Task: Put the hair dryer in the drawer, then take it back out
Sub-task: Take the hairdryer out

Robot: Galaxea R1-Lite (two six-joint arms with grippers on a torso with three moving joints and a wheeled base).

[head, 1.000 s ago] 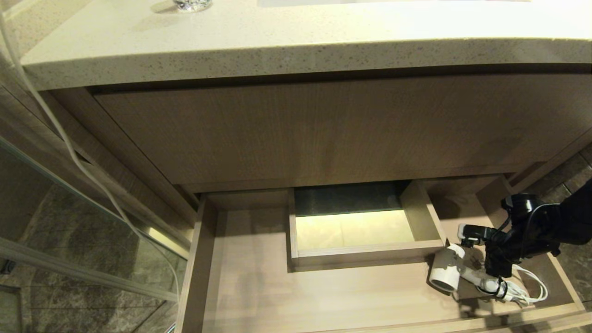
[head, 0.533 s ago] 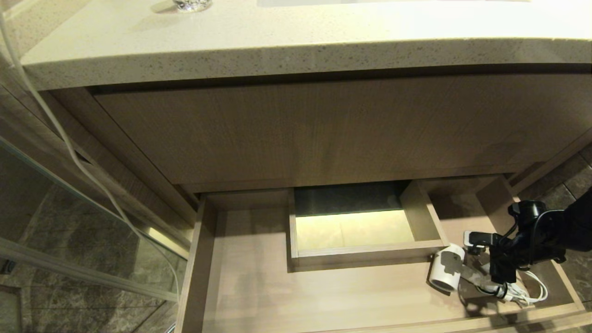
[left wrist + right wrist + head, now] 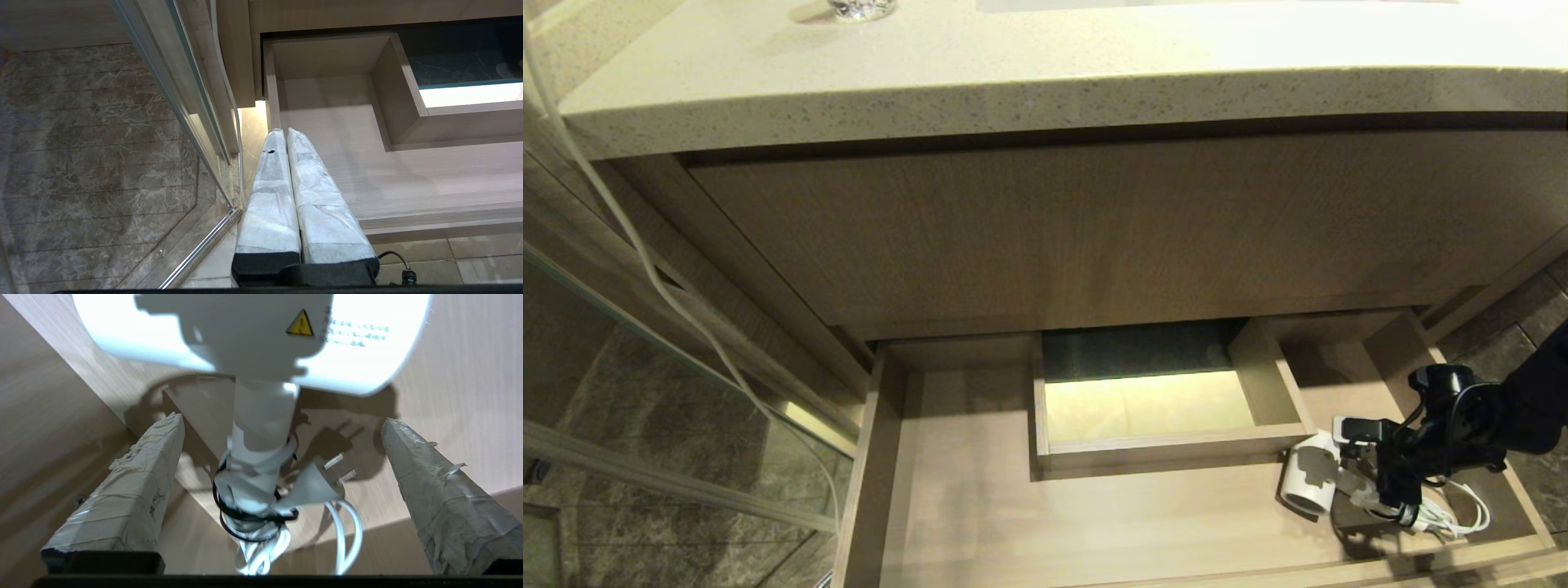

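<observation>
The white hair dryer lies on the floor of the open light-wood drawer at its right end, with the bundled white cord beside it. My right gripper hangs over the handle, open. In the right wrist view the taped fingers stand wide apart on both sides of the handle, touching neither it nor the plug. The right gripper holds nothing. My left gripper is shut and parked near the drawer's left front corner.
A boxed cutout sits in the drawer's middle, just left of the hair dryer. A tall wood panel and a stone countertop overhang the back. A white cable and a glass partition are on the left.
The right gripper's fingers have spread a little wider around the handle and the wrist has shifted slightly. The hair dryer lies where it was.
</observation>
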